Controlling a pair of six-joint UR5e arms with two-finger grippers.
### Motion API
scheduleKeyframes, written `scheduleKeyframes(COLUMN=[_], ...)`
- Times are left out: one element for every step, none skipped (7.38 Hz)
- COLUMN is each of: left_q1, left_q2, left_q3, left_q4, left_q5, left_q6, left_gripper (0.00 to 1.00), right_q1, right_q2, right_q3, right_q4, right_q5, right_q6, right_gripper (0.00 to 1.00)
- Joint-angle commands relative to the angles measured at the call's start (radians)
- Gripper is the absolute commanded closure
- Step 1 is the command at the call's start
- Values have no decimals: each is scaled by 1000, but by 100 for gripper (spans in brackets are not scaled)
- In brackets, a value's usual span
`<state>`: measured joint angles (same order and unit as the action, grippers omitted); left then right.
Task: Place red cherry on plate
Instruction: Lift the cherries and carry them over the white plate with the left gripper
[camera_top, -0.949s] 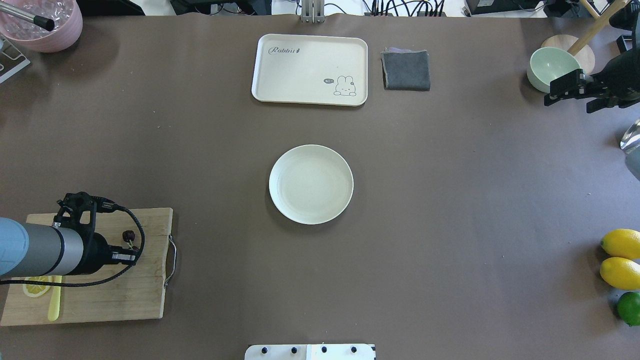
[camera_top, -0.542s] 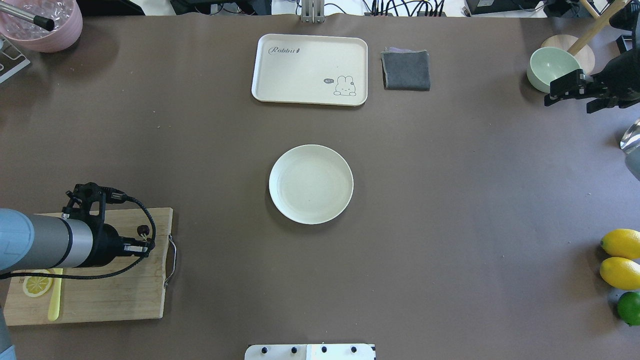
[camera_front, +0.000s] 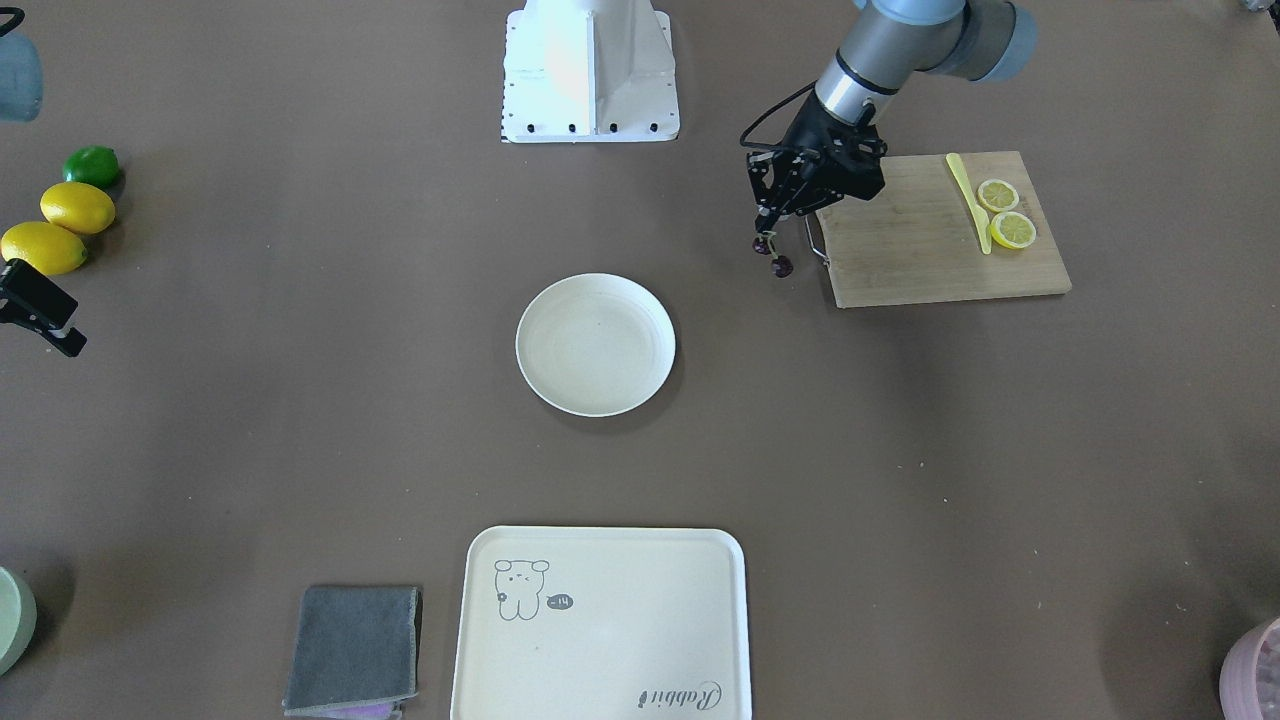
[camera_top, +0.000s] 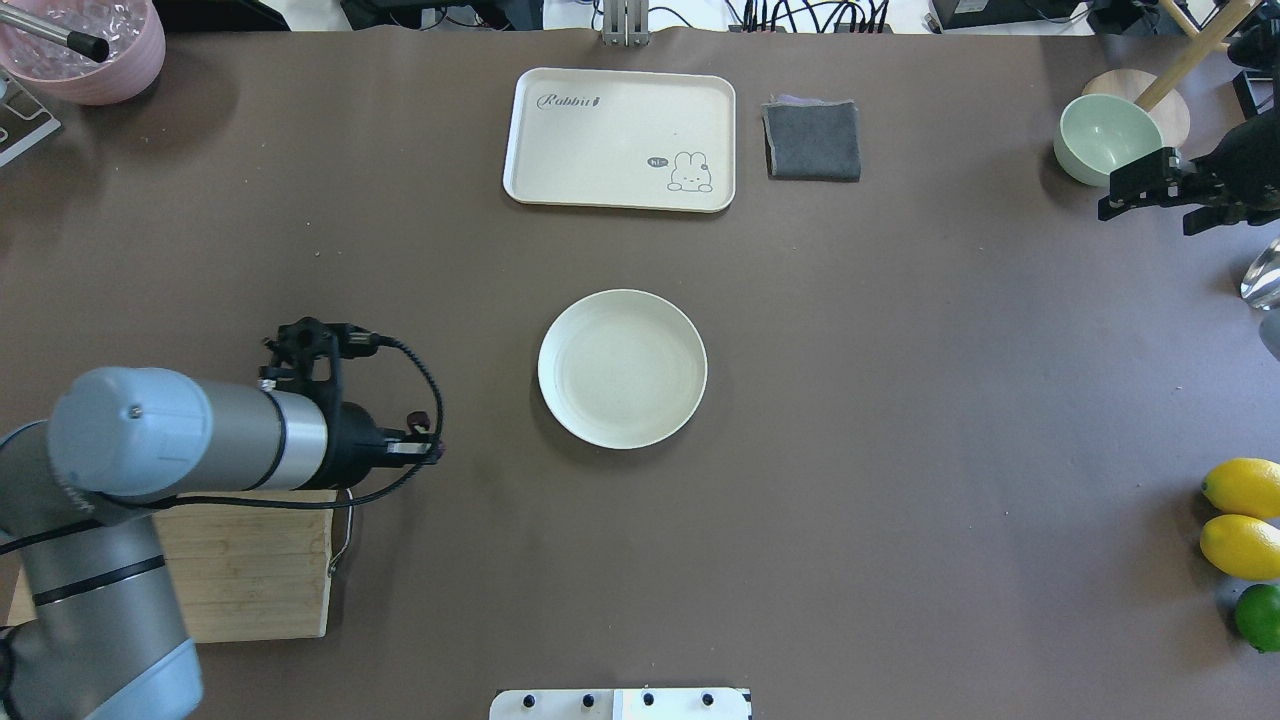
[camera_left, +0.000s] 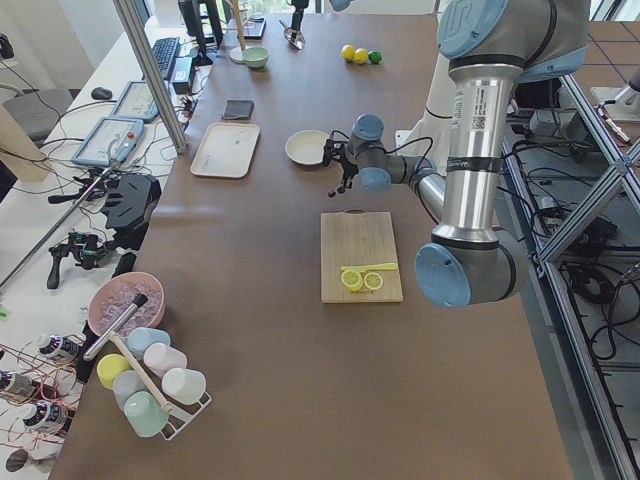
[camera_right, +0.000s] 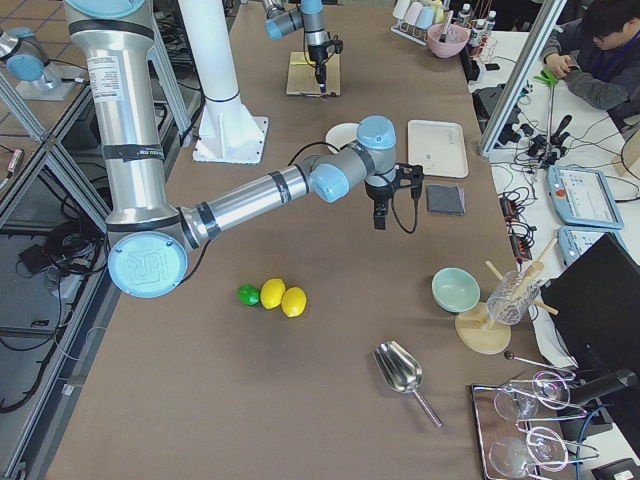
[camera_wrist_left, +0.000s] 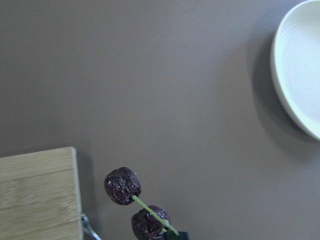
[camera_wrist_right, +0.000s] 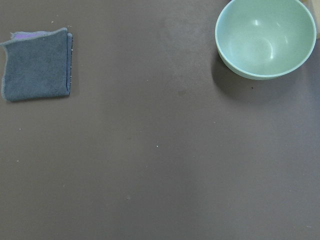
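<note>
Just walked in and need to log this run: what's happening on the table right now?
The left gripper holds the red cherry by its stem, dangling over bare table between the cutting board and the plate. The plate is empty, so the cherry is not yet placed. The right gripper hovers at the table's side near the green bowl, away from all this.

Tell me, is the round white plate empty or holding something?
Empty: the plate shows only bare cream surface. The red cherry hangs by its stem from the left gripper, off to the plate's side.
</note>
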<state>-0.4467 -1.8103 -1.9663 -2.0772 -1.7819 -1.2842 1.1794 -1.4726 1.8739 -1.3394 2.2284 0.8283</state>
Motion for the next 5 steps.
scheduleKeyframes(left_q1=[3,3,5,5,3], left_q2=[-217,-294,-351,-366,-370], left_q3=[114,174,237,268,264], left_q4=[75,77,75,66,69], left_q5=[4,6,28,32,33], left_q6=[-52,-72,-73,-72,-72], left_gripper=[100,100,100,58,3], right_q1=[11,11,11,15,14], right_q2=[-17,-18,-20,-23,-23], right_q3=[-1,-1,-4,2,10], right_q4=[0,0,0,0,0], right_q5=[-1,-1,-1,-1,-1], right_q6=[0,0,2,2,0], right_gripper=[0,0,0,0,0])
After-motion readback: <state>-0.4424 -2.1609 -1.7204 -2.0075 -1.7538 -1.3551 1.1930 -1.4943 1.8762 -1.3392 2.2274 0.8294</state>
